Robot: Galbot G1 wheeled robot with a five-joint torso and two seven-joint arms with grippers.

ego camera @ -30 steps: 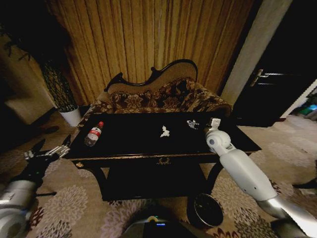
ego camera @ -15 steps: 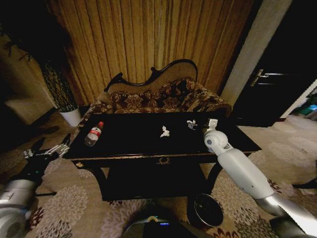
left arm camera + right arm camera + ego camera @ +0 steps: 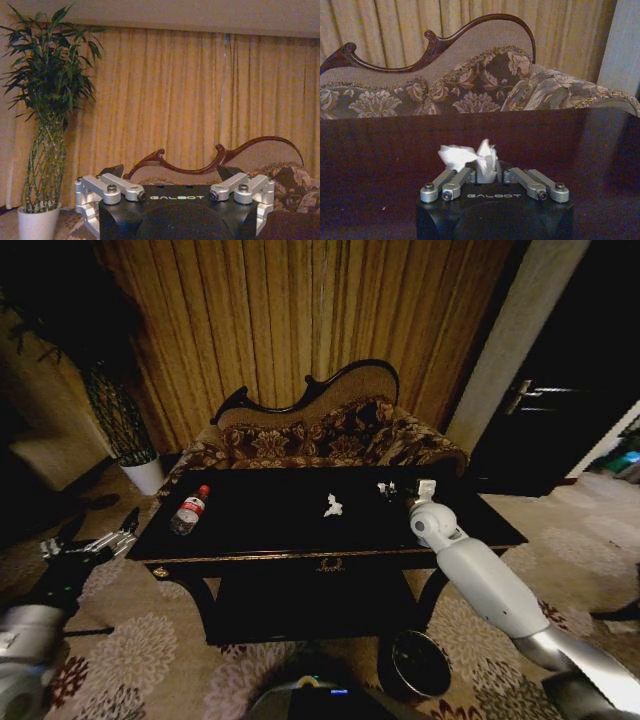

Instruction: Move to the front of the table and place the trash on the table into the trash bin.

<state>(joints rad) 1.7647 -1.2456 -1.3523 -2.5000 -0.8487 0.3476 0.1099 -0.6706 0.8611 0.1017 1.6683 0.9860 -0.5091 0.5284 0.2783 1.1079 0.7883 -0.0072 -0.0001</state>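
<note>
Right wrist view: the right tool (image 3: 487, 172) is seen low over the bench (image 3: 380, 150), its fingers drawn together on a white crumpled paper wad (image 3: 465, 155), which sticks up between and beyond the tips. In the head view this wad (image 3: 388, 487) lies at the right rear of the bench (image 3: 260, 535), with the right tool (image 3: 398, 490) on it; a second paper wad (image 3: 333, 505) is found near the middle, and the bottle (image 3: 188, 510) lies well apart near the left edge. The trash bin (image 3: 420, 663) stands on the carpet below the bench's front right corner. The left tool (image 3: 85, 543), fingers apart, is held off the left edge over open floor.
</note>
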